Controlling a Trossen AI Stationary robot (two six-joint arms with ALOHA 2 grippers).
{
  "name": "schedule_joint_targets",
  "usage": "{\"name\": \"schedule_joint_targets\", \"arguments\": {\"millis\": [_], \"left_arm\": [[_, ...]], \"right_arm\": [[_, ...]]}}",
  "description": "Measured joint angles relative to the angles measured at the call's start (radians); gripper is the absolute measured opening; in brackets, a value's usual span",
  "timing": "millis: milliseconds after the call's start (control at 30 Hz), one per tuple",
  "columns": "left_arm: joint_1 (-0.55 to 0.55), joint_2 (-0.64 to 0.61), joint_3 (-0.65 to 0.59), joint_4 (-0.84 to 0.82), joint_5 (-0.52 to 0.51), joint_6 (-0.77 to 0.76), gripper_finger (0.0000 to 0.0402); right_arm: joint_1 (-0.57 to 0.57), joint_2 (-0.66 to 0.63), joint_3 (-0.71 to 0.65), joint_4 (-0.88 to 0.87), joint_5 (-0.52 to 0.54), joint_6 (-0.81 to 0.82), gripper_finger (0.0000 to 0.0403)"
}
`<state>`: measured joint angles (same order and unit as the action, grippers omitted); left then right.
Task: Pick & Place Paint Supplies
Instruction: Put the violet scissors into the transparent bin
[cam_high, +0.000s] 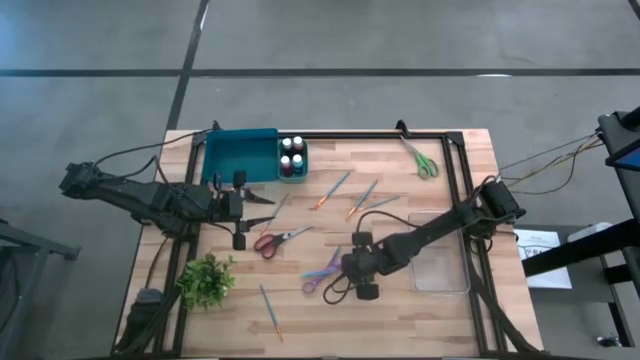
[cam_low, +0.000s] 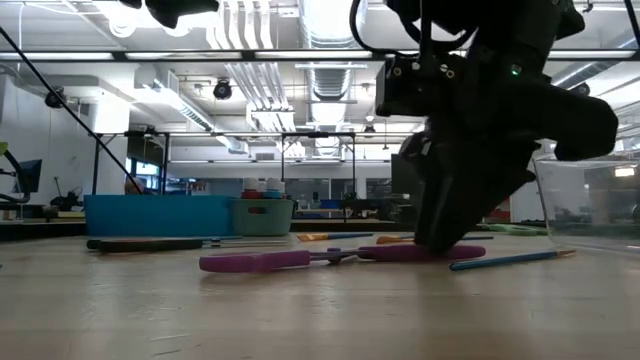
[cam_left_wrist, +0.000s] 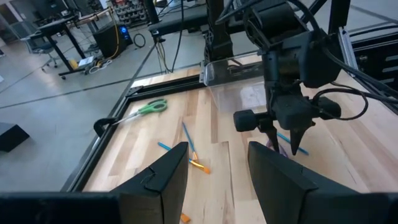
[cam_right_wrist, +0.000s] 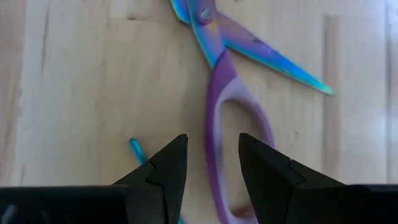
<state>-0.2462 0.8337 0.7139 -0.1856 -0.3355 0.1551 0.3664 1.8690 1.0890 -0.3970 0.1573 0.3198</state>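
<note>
I have the right gripper low over the tabletop, right above the purple scissors. Its jaws are apart and hold nothing. One handle loop of the scissors sits just in front of the gap, and the end of a thin blue paintbrush peeks out beside one of the fingers.

Here is my worry. The scissors are not what I want. If I close now, I think I will pinch the purple handle and not the brush. The brush is so thin and lies so flat that the jaws could slide off it or push it away. The scissors lie touching or nearly touching it, so they may get dragged along too.

That brush lies flat near the middle of the tabletop, beside the scissors. From above its long line runs slanted, one end toward the clear bin side and the other toward the plant side. I cannot tell which end has the bristles.

The left gripper waits near the teal tray, jaws apart and empty.
</note>
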Motion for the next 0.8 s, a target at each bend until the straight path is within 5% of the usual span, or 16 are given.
{"name": "schedule_joint_targets", "arguments": {"millis": [533,800], "left_arm": [[0.0,0.0,0.0,0.0,0.0,-0.007,0.0173],[0.0,0.0,0.0,0.0,0.0,-0.007,0.0173]], "right_arm": [[0.002,-0.004,-0.08,0.135,0.002,0.083,0.0138],[0.003,-0.004,-0.081,0.136,0.022,0.084,0.0055]]}}
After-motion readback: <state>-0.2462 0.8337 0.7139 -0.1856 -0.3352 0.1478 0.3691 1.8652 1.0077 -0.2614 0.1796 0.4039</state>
